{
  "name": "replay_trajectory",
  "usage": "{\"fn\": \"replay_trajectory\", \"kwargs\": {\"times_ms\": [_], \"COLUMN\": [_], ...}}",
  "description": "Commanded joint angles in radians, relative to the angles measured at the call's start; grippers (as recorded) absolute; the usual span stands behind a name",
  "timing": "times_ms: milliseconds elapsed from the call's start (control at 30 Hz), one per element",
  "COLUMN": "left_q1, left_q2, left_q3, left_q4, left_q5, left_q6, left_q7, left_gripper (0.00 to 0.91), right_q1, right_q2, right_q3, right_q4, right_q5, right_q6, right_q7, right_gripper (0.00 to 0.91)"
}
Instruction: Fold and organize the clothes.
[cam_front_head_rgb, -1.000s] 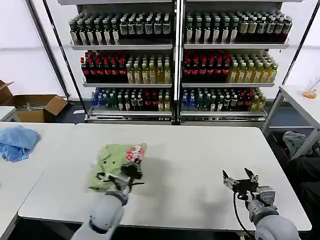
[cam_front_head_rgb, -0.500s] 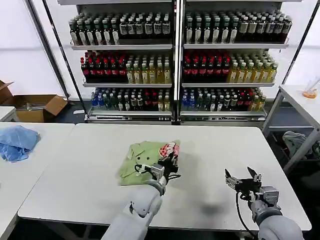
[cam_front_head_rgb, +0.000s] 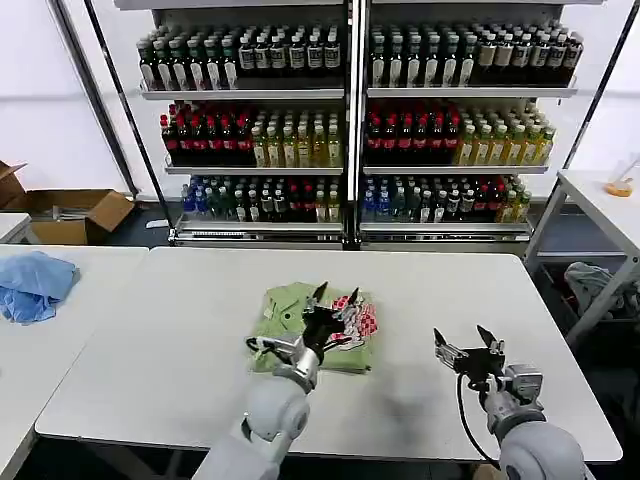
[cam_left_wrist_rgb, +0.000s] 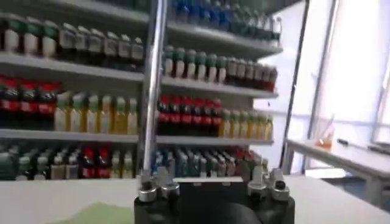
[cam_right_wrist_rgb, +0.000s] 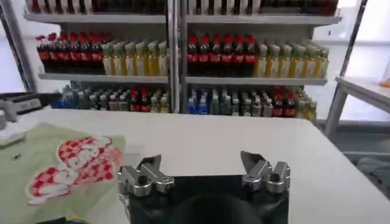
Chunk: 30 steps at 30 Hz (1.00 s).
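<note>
Lying under left tool (cam_front_head_rgb: 334, 303): shirt (cam_front_head_rgb: 285, 305)

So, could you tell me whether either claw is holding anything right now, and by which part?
Nothing is held. The left claw is open above the folded green shirt; the right claw is open over bare table.

Bottle shelves (cam_front_head_rgb: 350, 120) — blue cloth (cam_front_head_rgb: 35, 283)

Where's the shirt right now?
In the head view the shirt lies folded near the middle of the white table, under the open left end effector, with the right end effector farther right.
</note>
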Motion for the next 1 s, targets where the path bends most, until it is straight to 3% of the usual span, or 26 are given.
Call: {"fn": "replay_trajectory", "kwargs": {"times_ms": [33,133,367,633,667,700,733,767,1000], "left_q1": [0.213,0.267,0.341,0.365,0.366,0.367,0.37,0.371,0.374], "left_q2": [0.165,0.187,0.196,0.194,0.192,0.19,0.188,0.185,0.177], "left_q3": [-0.275,-0.339,-0.418,-0.435,-0.435,-0.435,-0.434,-0.433,-0.432], "left_q4": [-0.252,-0.277,-0.299,-0.316,-0.317,-0.317,-0.316,-0.316,-0.319], "left_q5": [-0.088,-0.106,-0.123,-0.133,-0.135,-0.135,-0.134,-0.134,-0.134], "left_q6": [-0.09,-0.091,-0.095,-0.096,-0.095,-0.095,-0.095,-0.095,-0.091], "left_q7": [-0.023,-0.024,-0.027,-0.028,-0.029,-0.029,-0.029,-0.029,-0.031], "left_gripper": [0.907,0.907,0.907,0.907,0.907,0.907,0.907,0.907,0.907], "right_q1": [0.305,0.413,0.525,0.519,0.515,0.511,0.507,0.505,0.503], "right_q2": [0.141,0.213,0.328,0.336,0.334,0.332,0.331,0.33,0.32], "right_q3": [-0.246,-0.316,-0.372,-0.384,-0.383,-0.382,-0.383,-0.383,-0.381], "right_q4": [-0.191,-0.3,-0.475,-0.521,-0.519,-0.519,-0.52,-0.521,-0.514], "right_q5": [0.172,0.262,0.37,0.39,0.39,0.389,0.386,0.384,0.377], "right_q6": [0.011,0.01,-0.004,-0.024,-0.023,-0.022,-0.017,-0.013,-0.001], "right_q7": [0.033,0.056,0.098,0.153,0.156,0.162,0.167,0.168,0.16], "right_gripper": [0.907,0.907,0.907,0.907,0.806,0.544,0.373,0.01,0.0]}}
